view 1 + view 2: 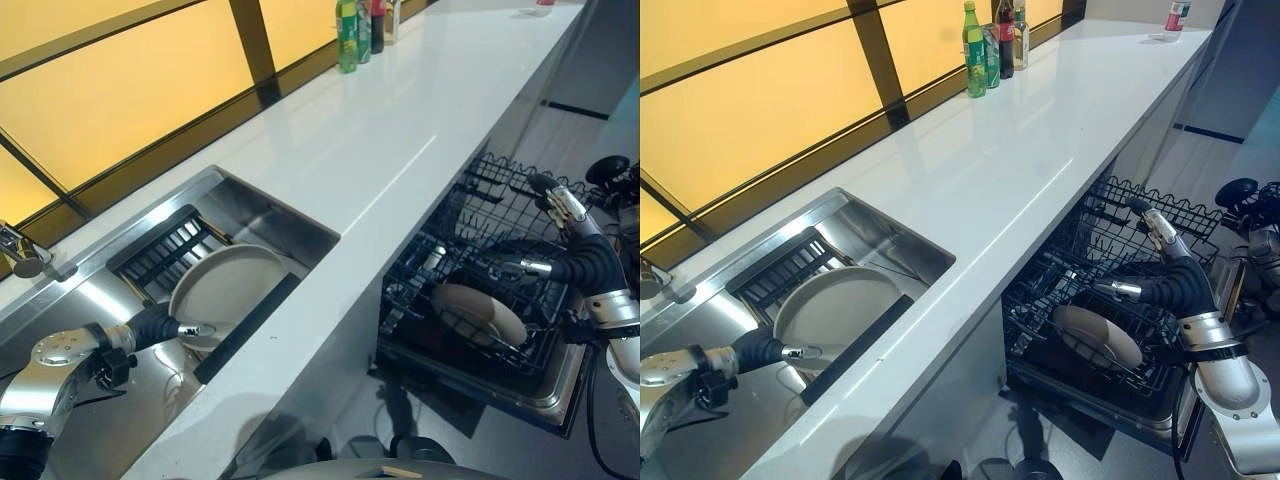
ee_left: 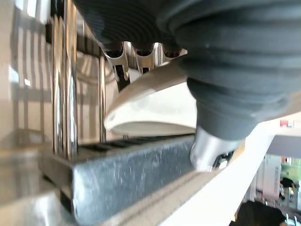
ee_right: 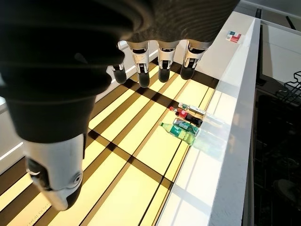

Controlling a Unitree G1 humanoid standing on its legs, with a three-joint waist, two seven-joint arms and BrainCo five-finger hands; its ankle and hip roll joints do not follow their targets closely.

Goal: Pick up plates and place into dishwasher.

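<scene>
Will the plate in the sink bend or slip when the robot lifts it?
Probably no bending: the plate looks stiff and ceramic. It may slip, since its surface looks smooth and the left hand sits only at its rim. Knocking the metal sink could chip it.

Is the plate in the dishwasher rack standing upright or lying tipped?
Tipped. The plate leans at a slant across the wires of the pulled-out dishwasher rack, not standing on edge.

a kitchen. a long white countertop [image 1: 1040, 150] holds a stainless sink [image 1: 855, 225], with an open dishwasher rack [image 1: 1110, 300] below it. drink bottles [image 1: 992, 45] stand by the amber window panels [image 1: 730, 110].
</scene>
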